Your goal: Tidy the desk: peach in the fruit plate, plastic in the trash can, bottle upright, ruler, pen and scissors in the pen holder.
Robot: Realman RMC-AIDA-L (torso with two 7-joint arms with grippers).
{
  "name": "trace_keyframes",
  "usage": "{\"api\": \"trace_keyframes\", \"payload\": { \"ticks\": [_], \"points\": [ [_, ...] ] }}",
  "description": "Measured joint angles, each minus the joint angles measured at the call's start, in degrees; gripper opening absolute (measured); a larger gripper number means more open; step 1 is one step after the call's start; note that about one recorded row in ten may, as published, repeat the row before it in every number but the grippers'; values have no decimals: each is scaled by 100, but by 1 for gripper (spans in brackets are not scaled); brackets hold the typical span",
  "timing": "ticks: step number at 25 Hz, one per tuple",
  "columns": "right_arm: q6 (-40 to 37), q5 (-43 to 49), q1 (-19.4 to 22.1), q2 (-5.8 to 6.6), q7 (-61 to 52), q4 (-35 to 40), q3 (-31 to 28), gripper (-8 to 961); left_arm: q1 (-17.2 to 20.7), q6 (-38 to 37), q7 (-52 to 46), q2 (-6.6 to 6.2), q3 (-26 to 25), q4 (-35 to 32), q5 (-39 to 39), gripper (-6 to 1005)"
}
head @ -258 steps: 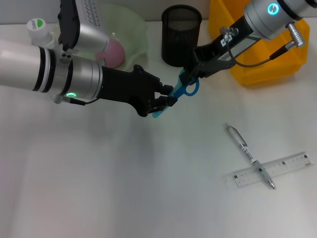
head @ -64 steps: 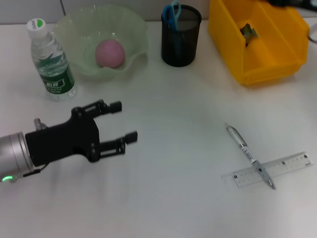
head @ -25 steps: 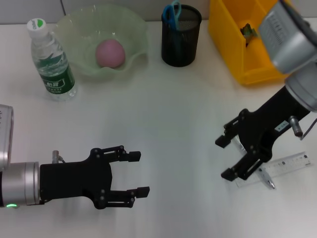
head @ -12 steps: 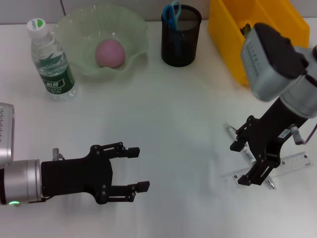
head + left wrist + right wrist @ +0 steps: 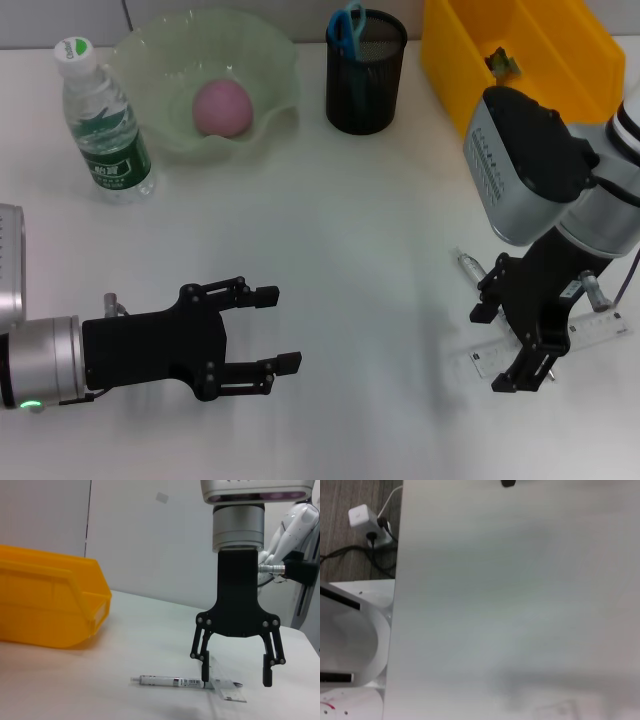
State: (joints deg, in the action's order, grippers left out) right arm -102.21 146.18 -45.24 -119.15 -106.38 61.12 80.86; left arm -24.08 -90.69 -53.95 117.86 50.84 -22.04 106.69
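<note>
Two tools are in view, and only the right tool (image 5: 508,345) is at work: its black fingers are spread wide and point down, straddling the silver ballpoint pen (image 5: 172,682) where it lies across the clear plastic ruler (image 5: 590,330) on the white desk (image 5: 370,230). In the left wrist view one fingertip sits almost at the pen's barrel, the other past its tip; nothing is gripped yet. The left tool (image 5: 270,326) hovers low over the near left part of the desk, released and empty, well apart from everything.

Beyond the pen and ruler, the rest looks largely sorted. The blue-handled scissors (image 5: 347,24) stand in the black mesh pen holder (image 5: 365,75). The pink peach (image 5: 222,107) rests in the pale green wavy-edged fruit plate (image 5: 280,90). The clear water bottle with a green label (image 5: 103,125) stands upright beside it. A small scrap (image 5: 503,65), probably the plastic, lies in the yellow bin (image 5: 470,90) serving as trash can.

By this reckoning four of six items are done; pen and ruler remain, with the pen apparently the one in hand.
</note>
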Motion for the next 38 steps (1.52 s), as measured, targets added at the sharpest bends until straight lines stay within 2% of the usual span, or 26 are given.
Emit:
{"api": "trace_keyframes", "payload": {
  "ticks": [8,20,31,36,38],
  "points": [
    [286,32,115,-7,64,15,432,822,1,36,-2,4,-4,20,1,806],
    [568,-3,225,-39,198,19,756,804,-11,63,-11,17,-14,34,1,806],
    [707,-49,294,-43,279,12,783,604,0,28,-11,17,-71,32,1,806],
    [758,-130,309,-47,342,-21,780,546,0,8,-11,17,-93,23,1,807],
    [740,-190,311,-46,343,-8,752,449,1,8,-11,17,-93,20,1,807]
  ]
}}
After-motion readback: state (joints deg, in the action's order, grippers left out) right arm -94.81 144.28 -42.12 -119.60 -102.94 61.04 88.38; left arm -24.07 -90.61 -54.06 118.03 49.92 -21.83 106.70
